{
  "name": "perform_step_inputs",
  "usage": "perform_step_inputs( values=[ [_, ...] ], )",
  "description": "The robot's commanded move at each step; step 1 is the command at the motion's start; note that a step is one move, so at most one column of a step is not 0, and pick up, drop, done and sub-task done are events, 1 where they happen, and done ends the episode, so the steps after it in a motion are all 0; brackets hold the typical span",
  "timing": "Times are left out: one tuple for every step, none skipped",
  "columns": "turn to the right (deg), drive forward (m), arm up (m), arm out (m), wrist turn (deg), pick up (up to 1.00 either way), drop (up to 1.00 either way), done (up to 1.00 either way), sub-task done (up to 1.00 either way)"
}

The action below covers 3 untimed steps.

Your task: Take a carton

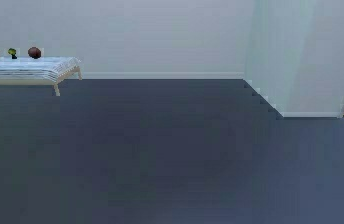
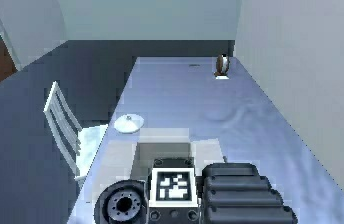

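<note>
A long pale blue-grey table [image 2: 240, 110] runs up the arm side view. On its near end stands a pale grey box-like shape [image 2: 165, 152]; I cannot tell whether it is a carton. Just below the box, at the bottom edge, sit a white square with black marks [image 2: 176, 187], the dark ribbed arm [image 2: 242, 196] and a round dark body [image 2: 120, 206] that may be the gripper. The fingers cannot be made out, so I cannot tell whether the gripper holds anything.
A white dish [image 2: 128, 124] lies near the table's left edge, and a small dark object [image 2: 221, 65] stands at its far end. A white chair [image 2: 65, 125] is beside the table. Ahead are dark floor [image 1: 160, 150], a striped bed with a red thing, a small green thing and a brown ball on it, and a wall corner [image 1: 280, 60].
</note>
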Motion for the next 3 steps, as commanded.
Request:
perform_step_inputs(
  values=[
    [0.0, 0.0, 0.0, 0.0, 45.0, 0.0, 0.0, 0.0, 0.0],
    [0.0, 0.0, 0.0, 0.0, 36.0, 0.0, 0.0, 0.0, 0.0],
    [0.0, 0.0, -0.1, 0.0, 0.0, 0.0, 0.0, 0.0, 0.0]
  ],
)
